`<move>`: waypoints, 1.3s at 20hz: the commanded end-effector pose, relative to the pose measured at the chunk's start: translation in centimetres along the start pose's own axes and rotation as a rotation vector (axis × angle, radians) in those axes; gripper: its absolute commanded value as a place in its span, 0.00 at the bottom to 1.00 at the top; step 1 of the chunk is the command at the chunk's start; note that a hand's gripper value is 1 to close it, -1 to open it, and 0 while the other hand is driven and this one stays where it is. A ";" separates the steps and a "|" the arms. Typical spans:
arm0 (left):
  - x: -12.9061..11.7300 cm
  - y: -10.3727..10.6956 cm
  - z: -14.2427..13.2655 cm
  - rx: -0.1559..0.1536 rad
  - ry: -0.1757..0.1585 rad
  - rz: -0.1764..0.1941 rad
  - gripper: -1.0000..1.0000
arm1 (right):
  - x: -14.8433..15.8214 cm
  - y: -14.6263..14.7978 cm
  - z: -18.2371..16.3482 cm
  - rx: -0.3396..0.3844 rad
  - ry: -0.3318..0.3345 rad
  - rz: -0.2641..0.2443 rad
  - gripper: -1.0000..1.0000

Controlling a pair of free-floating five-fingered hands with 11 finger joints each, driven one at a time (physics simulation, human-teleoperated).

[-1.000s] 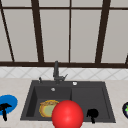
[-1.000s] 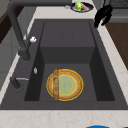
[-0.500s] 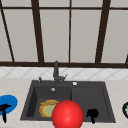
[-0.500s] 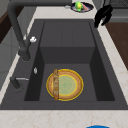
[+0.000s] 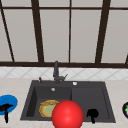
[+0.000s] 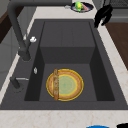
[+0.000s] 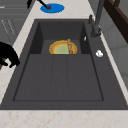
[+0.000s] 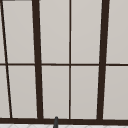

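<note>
Your left robot hand sits at the far left of the front view, over the blue plate on the desk; from the right side it shows near that plate's edge, but you cannot tell whether its fingers are open or closed. Your right robot hand hangs at the front rim of the dark sink, above the shallow right-hand section; in the right side view its fingers droop in a loose curl and hold nothing. A red ball sits in the foreground of the front view, just left of that hand. In the deep left basin lies a yellow-rimmed plate with a wooden piece resting across it. The faucet stands behind the basin, and a dark dish with green food is on the desk at the right end.
</note>
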 end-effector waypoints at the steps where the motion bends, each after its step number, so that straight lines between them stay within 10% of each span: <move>1: -0.2 -0.2 -1.9 -0.010 0.036 -0.011 0.00 | 0.0 0.0 0.0 0.000 0.000 0.000 0.50; 26: -3.1 -1.2 -12.7 -0.037 0.065 -0.013 0.00 | 0.0 0.0 0.0 0.000 0.000 0.000 0.50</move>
